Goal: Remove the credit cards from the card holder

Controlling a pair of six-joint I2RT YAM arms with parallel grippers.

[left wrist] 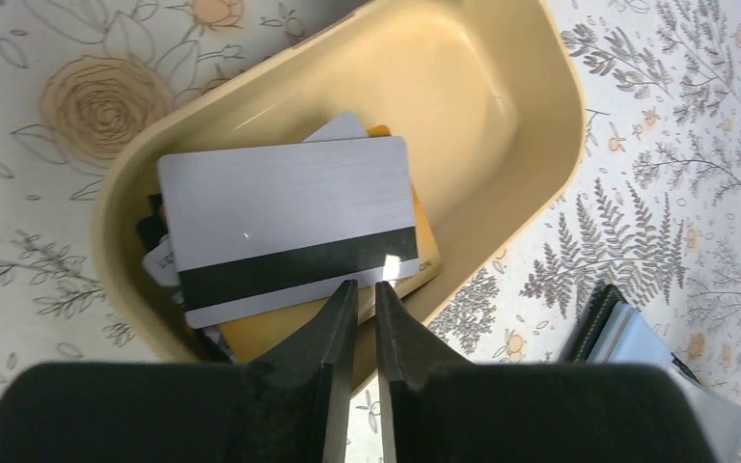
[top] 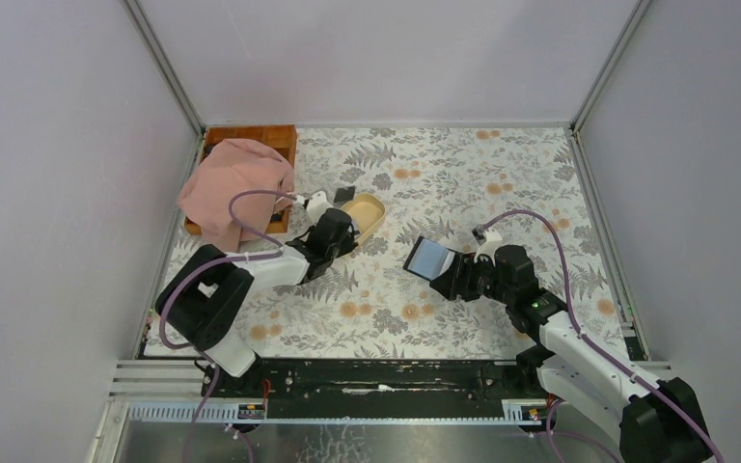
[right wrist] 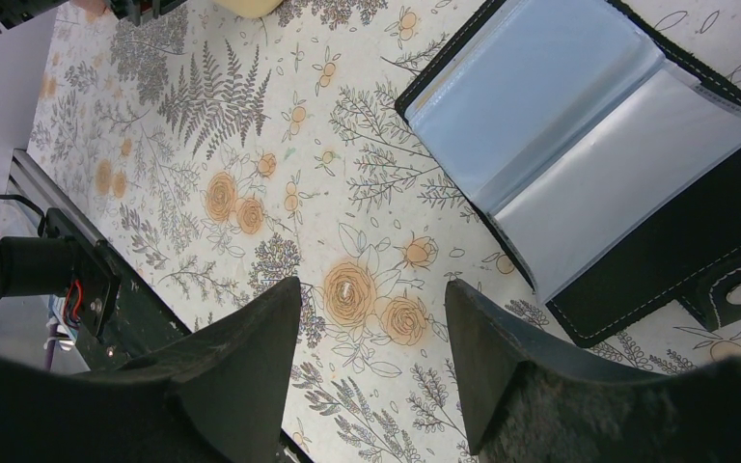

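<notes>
Credit cards [left wrist: 289, 217]: a loose stack lying in the beige dish [left wrist: 531, 116]. The top one is silver-grey with a black stripe, an orange one is under it, and more edges show at the left.

Card holder [right wrist: 579, 145]: lies open on the floral surface [right wrist: 203, 96], well apart from the dish. Its clear sleeves face up and its stud tab points toward the right arm.

Left gripper [left wrist: 364, 286]: over the near rim of the dish. Jaws nearly together with a thin slit between them and nothing in it; tips at the striped edge of the top card.

Right gripper [right wrist: 371, 287]: jaws spread wide and empty over bare surface, just beside the holder's edge.

Far left corner: pink cloth [top: 232, 188] draped over a wooden tray [top: 260, 135].
</notes>
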